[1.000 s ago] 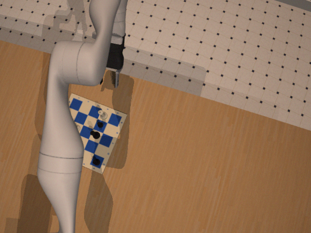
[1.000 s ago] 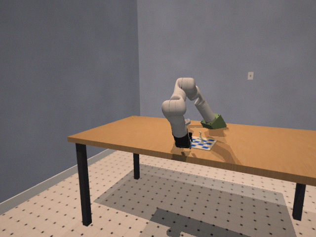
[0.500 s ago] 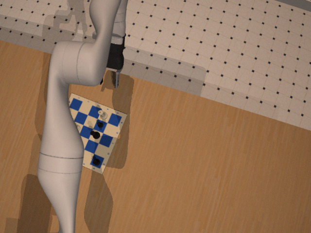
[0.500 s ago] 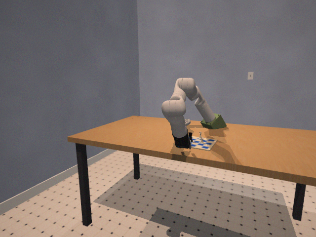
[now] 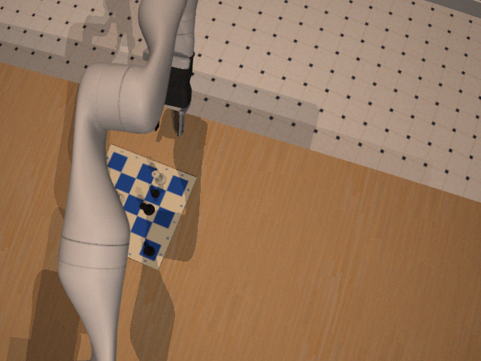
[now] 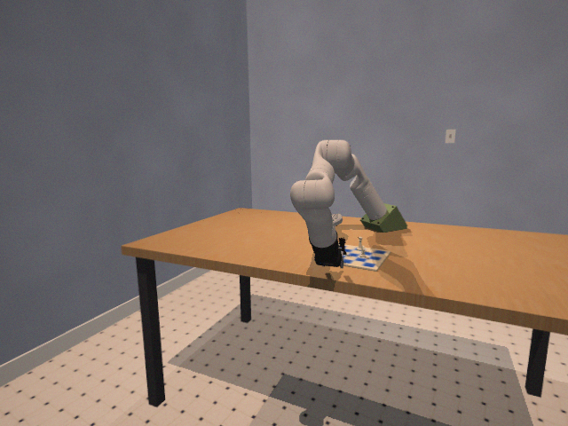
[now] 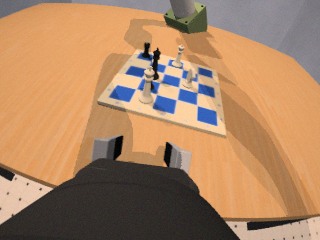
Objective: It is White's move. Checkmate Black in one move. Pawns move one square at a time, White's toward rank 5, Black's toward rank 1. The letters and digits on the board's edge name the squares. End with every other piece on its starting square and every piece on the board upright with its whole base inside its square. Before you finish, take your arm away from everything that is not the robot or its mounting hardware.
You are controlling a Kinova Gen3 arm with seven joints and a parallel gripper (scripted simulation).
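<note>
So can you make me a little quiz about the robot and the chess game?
1. True or false: the gripper is holding a chess piece.
2. How many black pieces show on the board in the top view?
3. Where is the gripper? A) over the board's middle B) near the table edge, off the board C) beside the green base

Key: 1 false, it is open; 2 three; 3 B.
</note>
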